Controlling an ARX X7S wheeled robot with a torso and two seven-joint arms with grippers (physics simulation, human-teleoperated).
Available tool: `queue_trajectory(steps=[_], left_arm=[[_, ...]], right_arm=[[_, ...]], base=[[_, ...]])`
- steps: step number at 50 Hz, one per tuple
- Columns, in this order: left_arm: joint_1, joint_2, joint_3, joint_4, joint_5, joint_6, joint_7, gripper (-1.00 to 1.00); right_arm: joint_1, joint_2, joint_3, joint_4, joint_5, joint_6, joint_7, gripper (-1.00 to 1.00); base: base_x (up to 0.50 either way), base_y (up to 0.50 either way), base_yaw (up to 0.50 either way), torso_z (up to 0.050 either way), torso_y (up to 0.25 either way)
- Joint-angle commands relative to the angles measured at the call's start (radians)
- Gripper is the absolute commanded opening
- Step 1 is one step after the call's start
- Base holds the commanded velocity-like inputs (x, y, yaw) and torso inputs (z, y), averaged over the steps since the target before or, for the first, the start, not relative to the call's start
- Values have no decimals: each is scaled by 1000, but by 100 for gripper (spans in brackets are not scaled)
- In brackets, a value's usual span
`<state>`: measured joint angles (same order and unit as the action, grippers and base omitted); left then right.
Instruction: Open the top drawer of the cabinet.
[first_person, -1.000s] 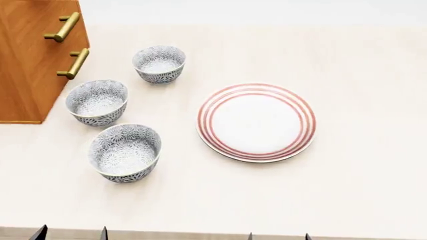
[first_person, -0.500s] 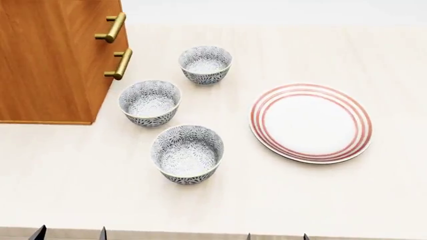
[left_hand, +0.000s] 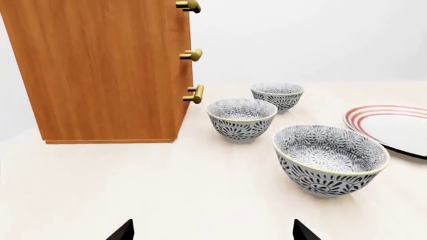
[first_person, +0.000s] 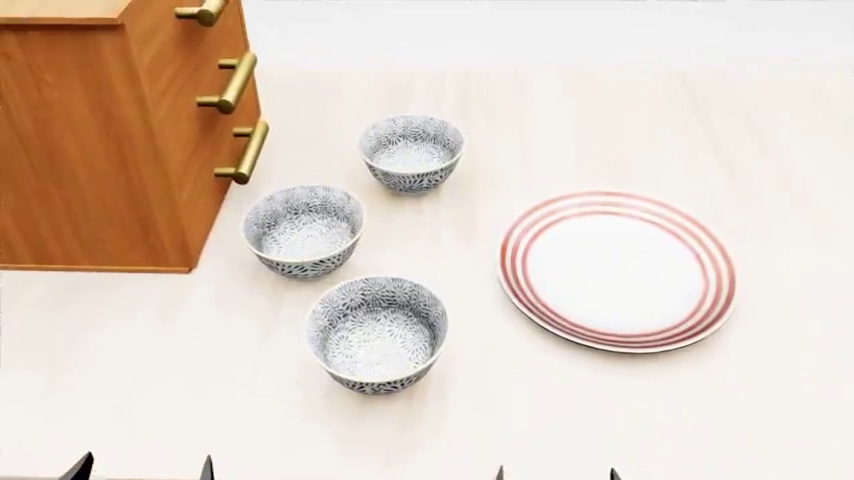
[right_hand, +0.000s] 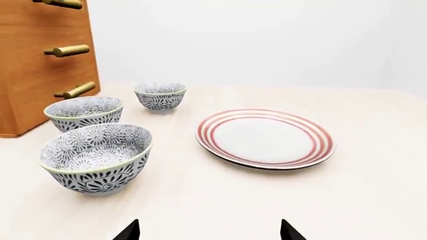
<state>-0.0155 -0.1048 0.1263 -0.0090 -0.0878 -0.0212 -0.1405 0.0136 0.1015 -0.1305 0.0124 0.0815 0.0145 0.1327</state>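
Observation:
The orange-brown cabinet (first_person: 80, 150) stands at the table's far left, its front facing right. Three brass bar handles show one above another on that front. The top drawer (first_person: 180, 32) carries the uppermost handle (first_person: 203, 12), at the head view's upper edge, and its front sits flush with the ones below. That handle also shows in the left wrist view (left_hand: 189, 5) and the right wrist view (right_hand: 63, 2). My left gripper (first_person: 143, 470) (left_hand: 213, 232) and right gripper (first_person: 557, 473) (right_hand: 210, 231) are open and empty at the near table edge, far from the cabinet.
Three blue-patterned bowls (first_person: 412, 152) (first_person: 303, 230) (first_person: 378, 333) stand in a row just right of the cabinet's front, below the handles. A white plate with red rings (first_person: 617, 270) lies to their right. The table (first_person: 561, 420) is pale and bare near my grippers.
The head view swung left, then tilted: the cabinet, bowls and plate shifted right, then down in frame, and a third, higher handle came into view. The fingertips keep their place.

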Motion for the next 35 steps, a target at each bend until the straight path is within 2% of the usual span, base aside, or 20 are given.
queue_trajectory(steps=[1, 16, 19, 24, 26, 27, 28, 29, 31, 32, 35], left_arm=[[-2, -10, 12, 1, -13, -3, -13, 100], [-5, -23, 22, 3, -31, -11, -25, 100], [4, -25, 25, 6, -28, 24, -27, 100], [2, -30, 28, 13, -38, 17, -27, 100], [-3, -34, 5, 91, -79, -91, -44, 100], [-4, -46, 3, 161, -82, -154, -57, 100], [-20, -67, -18, 301, -156, -304, -57, 100], [-38, -77, -29, 358, -170, -374, -75, 100], [-79, -85, -54, 428, -205, -468, -97, 100], [-125, -94, -67, 478, -234, -560, -115, 100], [-186, -106, -97, 587, -289, -687, -146, 100]], right_arm=[[2, 11, -15, 4, 11, -5, 11, 100], [3, 23, -28, -3, 24, 0, 26, 100], [2, 25, -31, -4, 25, 0, 29, 100], [5, 26, -34, -1, 21, -10, 42, 100], [11, 19, -21, -26, 20, 20, 74, 100], [14, 22, -19, -91, 57, 99, 63, 100], [22, 41, -34, -229, 19, 197, 89, 100], [33, 49, -36, -296, 4, 248, 104, 100], [66, 53, -17, -403, 51, 366, 99, 100], [103, 61, -10, -483, 82, 470, 94, 100], [154, 74, -8, -594, 122, 616, 93, 100]], base=[[0, 0, 0, 50, 55], [0, 0, 0, 50, 55], [0, 0, 0, 50, 65], [0, 0, 0, 6, 0], [0, 0, 0, 0, 0], [0, 0, 0, 0, 0], [0, 0, 0, 0, 0], [0, 0, 0, 0, 0], [0, 0, 0, 0, 0], [0, 0, 0, 0, 0], [0, 0, 0, 0, 0]])
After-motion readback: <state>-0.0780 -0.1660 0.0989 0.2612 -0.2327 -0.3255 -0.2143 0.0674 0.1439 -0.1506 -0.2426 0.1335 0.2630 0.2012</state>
